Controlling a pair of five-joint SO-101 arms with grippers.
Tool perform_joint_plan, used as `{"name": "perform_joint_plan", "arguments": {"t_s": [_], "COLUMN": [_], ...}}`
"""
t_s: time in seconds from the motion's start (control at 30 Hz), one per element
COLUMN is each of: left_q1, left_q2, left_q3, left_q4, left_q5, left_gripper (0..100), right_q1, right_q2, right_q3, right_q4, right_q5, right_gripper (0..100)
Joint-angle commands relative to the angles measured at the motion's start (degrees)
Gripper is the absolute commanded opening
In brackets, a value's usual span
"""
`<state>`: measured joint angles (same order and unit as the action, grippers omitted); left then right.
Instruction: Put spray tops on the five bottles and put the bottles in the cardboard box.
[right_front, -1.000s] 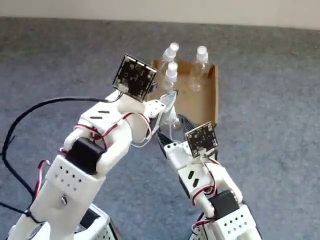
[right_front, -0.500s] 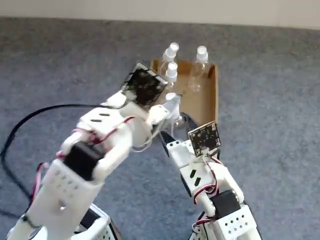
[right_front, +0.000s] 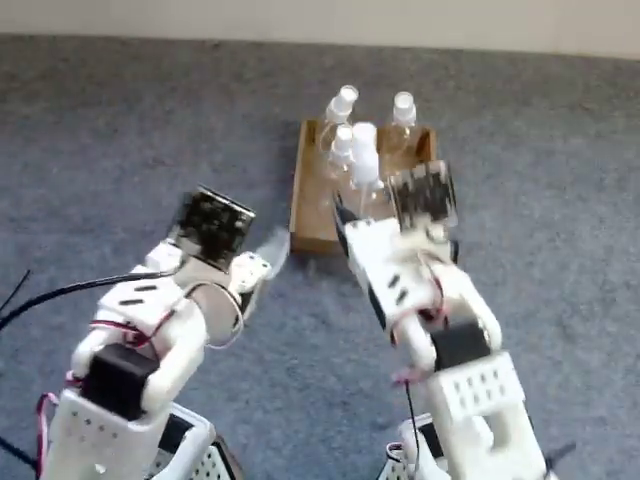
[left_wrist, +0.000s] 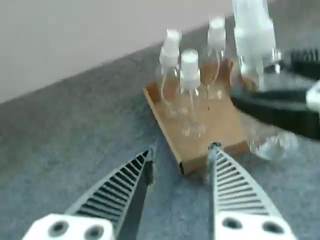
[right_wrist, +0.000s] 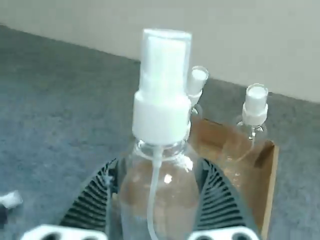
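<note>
Left gripper (left_wrist: 182, 150) hangs well above the grey carpet (right_front: 150, 130), fingers spread apart, nothing between them. It sits just short of the near left corner of the cardboard box (right_front: 305, 210).

Right gripper (right_wrist: 157, 175) is clamped on the body of a clear bottle (right_wrist: 161, 115) with a white spray top fitted. The held bottle is roughly upright and lifted off the floor – in the high view it sits over the near part of the box.

Farther back, three capped bottles stand upright inside the box – two at the far end (right_front: 343, 105) (right_front: 403, 110), one just in front of them (right_front: 342, 145).
</note>
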<state>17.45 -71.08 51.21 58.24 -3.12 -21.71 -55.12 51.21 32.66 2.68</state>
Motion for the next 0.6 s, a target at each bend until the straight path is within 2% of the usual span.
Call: {"name": "perform_joint_plan", "arguments": {"t_s": [0.0,0.17,0.37,0.57], "left_q1": [1.5,4.4,4.4,-0.9], "left_q2": [-3.2,-5.6,-5.6,-5.6], "left_q3": [7.1,9.2,12.0,16.2], "left_q4": [-5.8,-8.0,-12.2,-17.1], "left_q5": [-0.2,-0.2,-0.4,-0.5], "left_gripper": [23,23,23,23], "right_q1": [0.3,-5.1,-10.5,-10.6], "right_q2": [12.8,23.4,25.7,25.6], "right_q3": [-15.3,-27.1,-33.5,-38.5], "right_q4": [4.5,10.8,22.3,33.7], "right_q5": [-4.5,-6.9,-8.7,-8.4], "right_gripper": [0.3,0.3,0.3,0.3]}}
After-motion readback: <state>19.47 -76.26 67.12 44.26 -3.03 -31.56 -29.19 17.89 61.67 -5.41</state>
